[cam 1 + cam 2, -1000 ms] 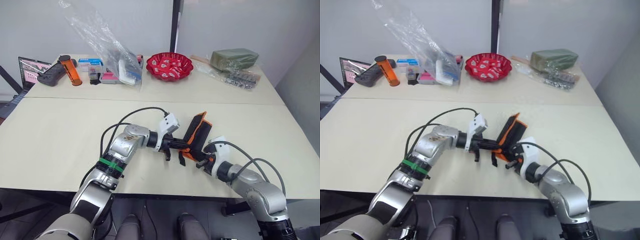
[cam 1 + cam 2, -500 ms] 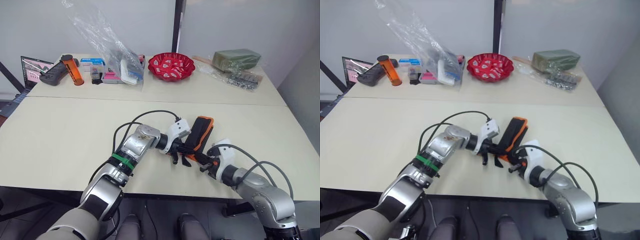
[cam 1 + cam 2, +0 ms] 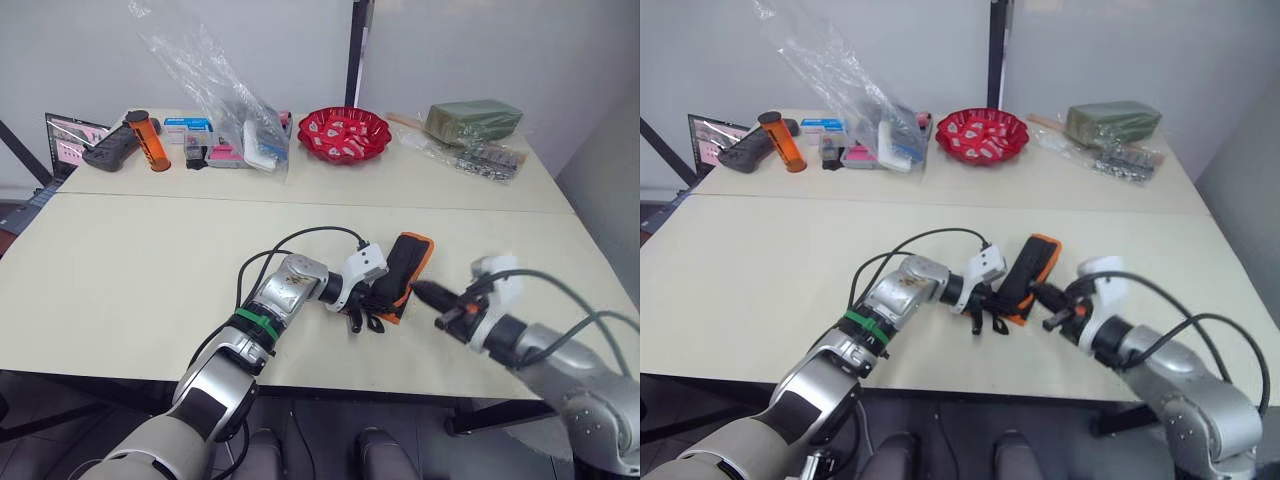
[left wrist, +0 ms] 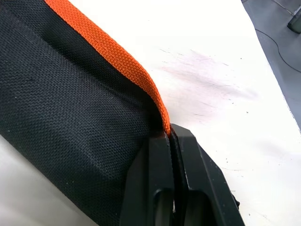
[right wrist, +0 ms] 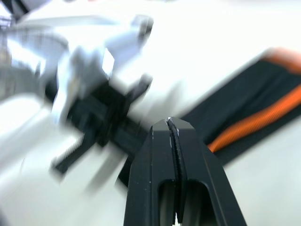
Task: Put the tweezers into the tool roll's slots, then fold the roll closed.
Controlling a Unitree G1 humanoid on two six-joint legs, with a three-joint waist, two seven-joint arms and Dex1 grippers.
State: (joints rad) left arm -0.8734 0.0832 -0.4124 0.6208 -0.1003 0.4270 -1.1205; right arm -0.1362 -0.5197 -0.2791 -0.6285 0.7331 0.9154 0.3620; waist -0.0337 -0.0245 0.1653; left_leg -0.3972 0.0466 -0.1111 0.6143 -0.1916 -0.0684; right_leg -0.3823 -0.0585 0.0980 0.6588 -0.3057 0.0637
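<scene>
Black two-finger left gripper (image 3: 372,303) pinches the orange-bound near edge of the tool roll (image 3: 406,267), fingers pressed tight on the trim in the left wrist view. Roll lies folded shut on the cream table (image 3: 130,270), near the front edge, right of centre. Right gripper (image 3: 432,296) hangs just right of the roll, fingers together, holding nothing, apart from the fabric. Far side: red bowl (image 3: 339,133) at centre, clear plastic bag (image 3: 220,95) and orange cylinder (image 3: 147,143) to the left, green packet (image 3: 474,119) to the right.
</scene>
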